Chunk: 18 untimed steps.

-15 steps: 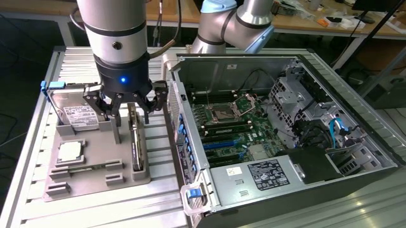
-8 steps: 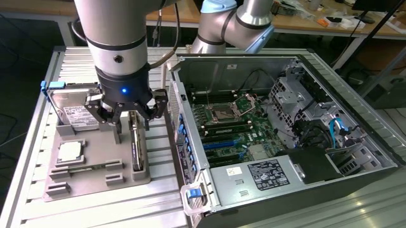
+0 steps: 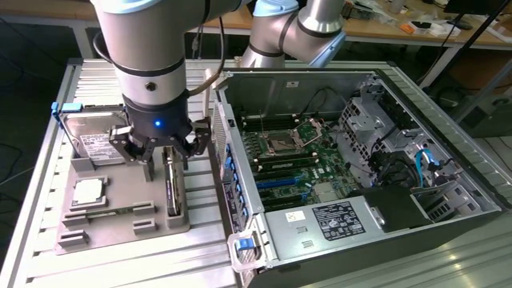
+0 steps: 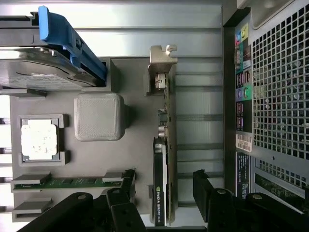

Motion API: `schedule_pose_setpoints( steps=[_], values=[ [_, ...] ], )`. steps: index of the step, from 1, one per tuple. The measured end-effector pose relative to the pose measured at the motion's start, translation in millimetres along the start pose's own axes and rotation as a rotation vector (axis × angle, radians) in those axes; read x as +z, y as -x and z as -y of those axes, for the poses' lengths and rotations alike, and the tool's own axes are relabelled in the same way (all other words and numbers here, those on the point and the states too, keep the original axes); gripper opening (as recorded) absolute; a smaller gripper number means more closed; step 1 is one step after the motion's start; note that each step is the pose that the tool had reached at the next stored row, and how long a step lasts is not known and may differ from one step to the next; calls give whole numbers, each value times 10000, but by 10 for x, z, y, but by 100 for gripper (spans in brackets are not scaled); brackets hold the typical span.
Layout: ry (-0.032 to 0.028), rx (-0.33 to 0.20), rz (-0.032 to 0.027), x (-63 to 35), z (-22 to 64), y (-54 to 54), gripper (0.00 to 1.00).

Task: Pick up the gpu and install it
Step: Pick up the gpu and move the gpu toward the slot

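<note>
The gpu [image 3: 171, 187] stands on its long edge in a slot at the right side of the grey holder tray [image 3: 120, 231]. It is a thin dark card with a silvery bracket at its far end. In the wrist view the gpu [image 4: 161, 159] runs between my two black fingers, its metal bracket [image 4: 161, 67] farther off. My gripper [image 3: 166, 163] hangs low over the card and is open. One finger [image 4: 126, 186] is on each side of the card, with a gap to each face. My gripper [image 4: 164, 180] holds nothing.
On the tray lie a hard drive [image 3: 92, 137] in a blue caddy [image 4: 67, 41], a square processor chip [image 4: 39, 140] and a memory stick [image 4: 67, 182]. The open computer case [image 3: 352, 168], its motherboard [image 3: 292, 162] exposed, lies close beside the tray at the exterior view's right.
</note>
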State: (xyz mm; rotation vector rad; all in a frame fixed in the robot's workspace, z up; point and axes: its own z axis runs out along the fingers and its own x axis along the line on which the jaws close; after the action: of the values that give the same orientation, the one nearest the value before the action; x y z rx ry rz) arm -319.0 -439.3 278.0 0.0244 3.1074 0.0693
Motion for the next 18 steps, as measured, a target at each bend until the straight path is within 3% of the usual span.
schedule_pose_setpoints(
  steps=[18],
  values=[
    [12,-1,-1,317,20,-18,60]
  ],
)
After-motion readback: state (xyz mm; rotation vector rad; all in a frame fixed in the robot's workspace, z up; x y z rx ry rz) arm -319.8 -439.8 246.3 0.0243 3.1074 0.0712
